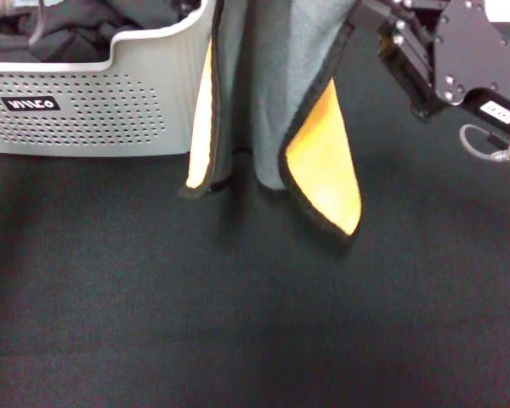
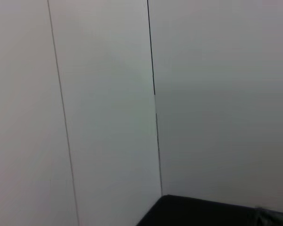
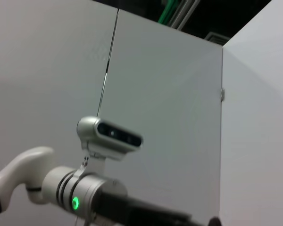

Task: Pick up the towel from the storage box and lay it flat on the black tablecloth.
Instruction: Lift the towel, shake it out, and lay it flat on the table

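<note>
The towel (image 1: 272,93) hangs upright from above the head view, grey-green side towards me. Two lower corners are folded back and show yellow-orange with black edging. Its lower edge hangs just in front of the storage box (image 1: 93,102) and close over the black tablecloth (image 1: 238,323). My right gripper (image 1: 367,15) is at the top right, shut on the towel's upper right edge. My left arm (image 3: 61,188) shows in the right wrist view, raised high, and its gripper end runs dark towards the frame's edge.
A black bunched garment (image 1: 93,25) lies inside the box. The box's black label (image 1: 31,104) faces me. White wall panels (image 2: 108,117) fill the left wrist view, with a corner of the black cloth (image 2: 203,214).
</note>
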Controlling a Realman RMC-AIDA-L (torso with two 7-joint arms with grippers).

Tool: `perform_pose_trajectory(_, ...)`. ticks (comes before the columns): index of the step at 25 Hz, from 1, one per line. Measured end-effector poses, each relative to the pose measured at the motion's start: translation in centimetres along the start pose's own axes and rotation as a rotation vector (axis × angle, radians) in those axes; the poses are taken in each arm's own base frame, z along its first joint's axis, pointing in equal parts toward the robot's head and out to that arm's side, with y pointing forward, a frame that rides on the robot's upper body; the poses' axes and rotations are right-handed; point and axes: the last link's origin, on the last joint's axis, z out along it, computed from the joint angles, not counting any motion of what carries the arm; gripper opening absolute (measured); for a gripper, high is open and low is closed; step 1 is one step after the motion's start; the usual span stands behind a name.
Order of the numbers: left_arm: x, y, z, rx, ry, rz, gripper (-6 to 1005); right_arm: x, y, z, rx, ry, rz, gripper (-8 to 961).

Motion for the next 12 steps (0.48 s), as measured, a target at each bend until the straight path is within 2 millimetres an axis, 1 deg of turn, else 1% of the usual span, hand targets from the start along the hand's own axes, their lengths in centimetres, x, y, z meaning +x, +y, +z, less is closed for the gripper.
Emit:
perform_pose_trajectory(4, -1.8, 0.0, 0.2, -0.054, -0.017, -0.052, 36, -0.6, -0.5, 0.0, 0.009, -0.016, -0.014, 19)
perform_pose_trajectory(5, -1.8, 0.0, 0.2, -0.054, -0.017, -0.052, 36, -0.9, -0.8, 0.1, 0.009, -0.021, -0.017, 19)
perform_pose_trajectory(6, -3.4, 0.3, 0.7, -0.110, -0.015, -0.095, 37, -1.1, -1.0, 0.2, 0.006, -0.024, -0.018, 19)
perform_pose_trajectory(7, -3.7, 0.3, 0.8, -0.118, -0.015, -0.100, 50, -1.4, -1.2, 0.3, 0.000, -0.026, -0.021, 19)
perform_pose_trajectory(12, -7.0, 0.8, 1.8, -0.184, 0.006, -0.156, 117, -3.2, -2.3, 0.8, -0.055, -0.011, -0.041, 19)
